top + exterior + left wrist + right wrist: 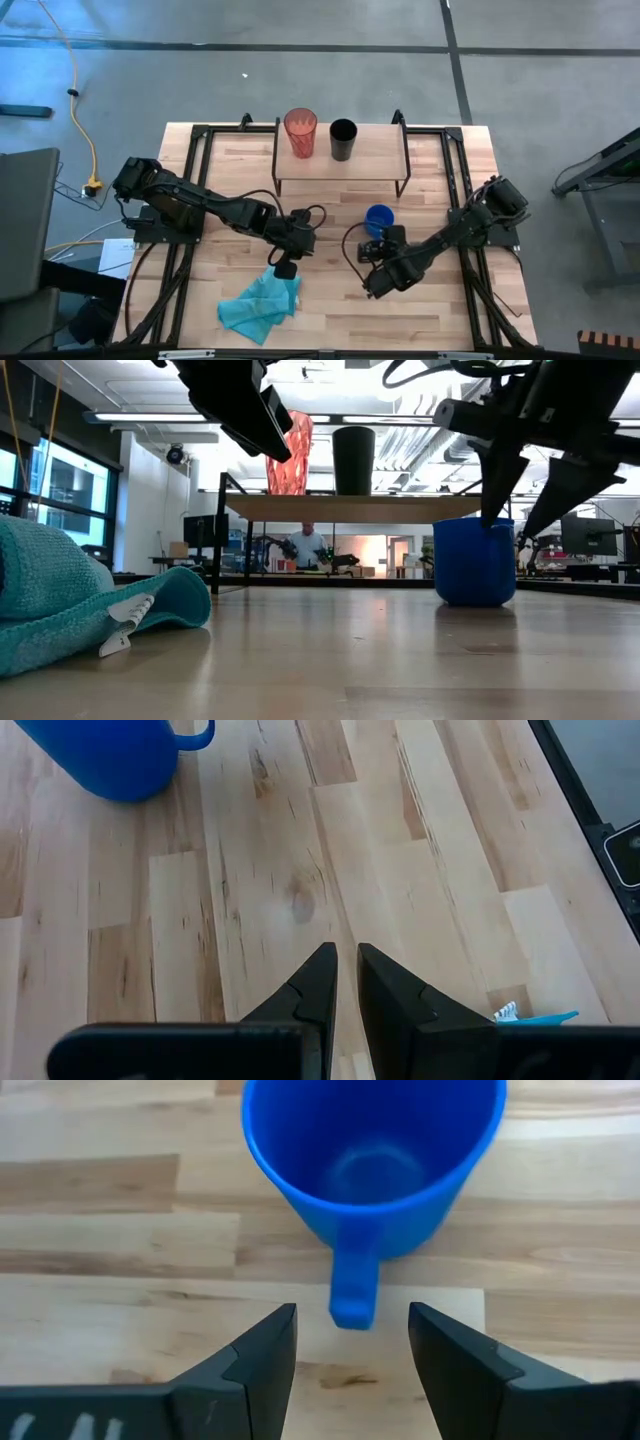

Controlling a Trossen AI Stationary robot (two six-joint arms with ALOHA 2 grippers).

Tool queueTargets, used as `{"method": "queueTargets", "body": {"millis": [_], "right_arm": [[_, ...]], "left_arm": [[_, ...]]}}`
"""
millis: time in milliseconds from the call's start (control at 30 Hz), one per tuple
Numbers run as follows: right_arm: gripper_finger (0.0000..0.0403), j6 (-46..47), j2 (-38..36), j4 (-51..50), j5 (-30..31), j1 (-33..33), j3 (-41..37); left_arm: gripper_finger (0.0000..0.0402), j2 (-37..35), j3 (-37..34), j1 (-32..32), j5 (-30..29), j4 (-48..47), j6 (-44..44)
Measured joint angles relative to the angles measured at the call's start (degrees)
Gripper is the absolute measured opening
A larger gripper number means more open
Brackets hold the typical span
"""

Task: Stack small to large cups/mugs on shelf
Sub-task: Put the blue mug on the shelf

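Hovering with fingers spread, the right gripper (352,1342) faces the blue mug (372,1160) on the table before the shelf (340,165); light rigid plastic, best taken by its handle.

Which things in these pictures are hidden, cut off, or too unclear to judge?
- Blue mug: left wrist view, the picture's top edge cuts off its rim.
- Red tumbler: low view, the left arm covers its upper part.
- Teal cloth: low view, the picture's edge cuts it off.
- Person behind the shelf: low view, too small and blurred for detail.
- Black cup: high view, too small to see inside.
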Motion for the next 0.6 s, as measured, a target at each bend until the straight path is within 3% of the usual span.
{"method": "queueTargets", "body": {"millis": [200,600], "right_arm": [[0.0168,-2.2,0.0,0.7,2.1,-1.4,0.0],[0.0048,-5.0,0.0,0.7,1.9,-2.9,0.0]], "left_arm": [[0.0033,0.0,0.0,0.0,0.0,-0.1,0.1],[0.0033,0.0,0.0,0.0,0.0,-1.5,0.2]]}}
